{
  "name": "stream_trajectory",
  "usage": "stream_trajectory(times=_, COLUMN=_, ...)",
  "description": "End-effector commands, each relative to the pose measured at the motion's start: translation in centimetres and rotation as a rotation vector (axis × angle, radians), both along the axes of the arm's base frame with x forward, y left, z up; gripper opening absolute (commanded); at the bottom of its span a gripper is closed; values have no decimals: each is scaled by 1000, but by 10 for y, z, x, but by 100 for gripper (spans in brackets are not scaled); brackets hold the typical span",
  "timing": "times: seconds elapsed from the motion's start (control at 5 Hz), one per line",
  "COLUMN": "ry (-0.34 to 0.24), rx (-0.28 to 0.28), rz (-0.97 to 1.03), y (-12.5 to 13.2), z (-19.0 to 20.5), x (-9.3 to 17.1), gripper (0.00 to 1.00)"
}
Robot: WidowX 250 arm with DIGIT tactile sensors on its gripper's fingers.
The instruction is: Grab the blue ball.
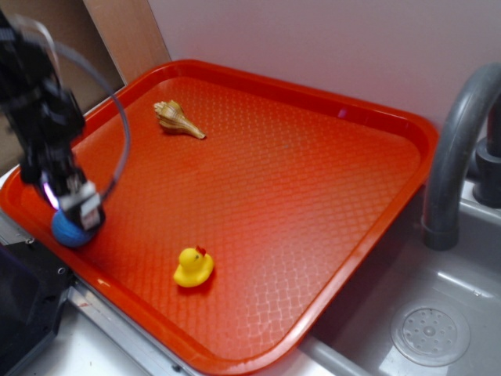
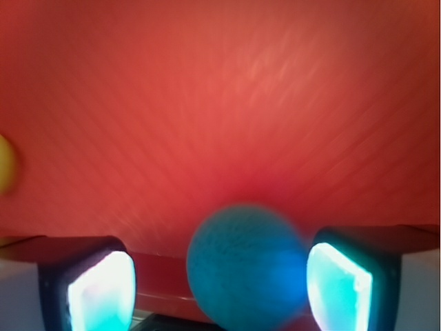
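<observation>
The blue ball (image 1: 66, 230) lies near the left rim of the red tray (image 1: 313, 180). My gripper (image 1: 76, 207) hangs right over it, partly hiding it. In the wrist view the ball (image 2: 244, 265) sits between the two glowing pads, close against the right pad (image 2: 339, 284), with a gap to the left pad (image 2: 102, 293). The gripper (image 2: 220, 289) is open around the ball and does not squeeze it.
A yellow rubber duck (image 1: 193, 267) stands near the tray's front edge and shows at the wrist view's left edge (image 2: 5, 162). A seashell (image 1: 177, 118) lies at the back left. A grey faucet (image 1: 458, 149) and sink drain (image 1: 430, 333) are to the right.
</observation>
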State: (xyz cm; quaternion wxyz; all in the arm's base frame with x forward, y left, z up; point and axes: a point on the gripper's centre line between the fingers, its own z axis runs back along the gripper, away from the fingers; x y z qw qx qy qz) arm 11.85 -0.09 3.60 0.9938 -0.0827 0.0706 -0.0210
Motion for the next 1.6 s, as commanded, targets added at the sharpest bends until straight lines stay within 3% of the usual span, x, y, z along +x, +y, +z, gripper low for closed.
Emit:
stream_trajectory(times=0.0, ry=70, rx=53, rz=-82, y=-19, z=-12, x=-15, gripper=0)
stream_trajectory(times=0.4, ry=-107, rx=93, rz=-53, y=-3, z=47, x=-3, gripper=0)
stream_trajectory(times=0.6, ry=-244, rx=78, rz=-12, y=2, z=97, x=17, gripper=0)
stream_trajectory(times=0.8, ry=-316, rx=128, rz=4, y=2, z=148, x=37, gripper=0)
stream_trajectory(times=1.0, ry=-321, rx=159, rz=-20, y=8, z=150, x=41, gripper=100)
stream_trajectory(times=1.2, ry=-335, rx=141, rz=-99, y=23, z=120, x=43, gripper=100)
stream_trajectory(times=1.4, ry=-291, rx=134, rz=-182, y=49, z=74, x=48, gripper=100)
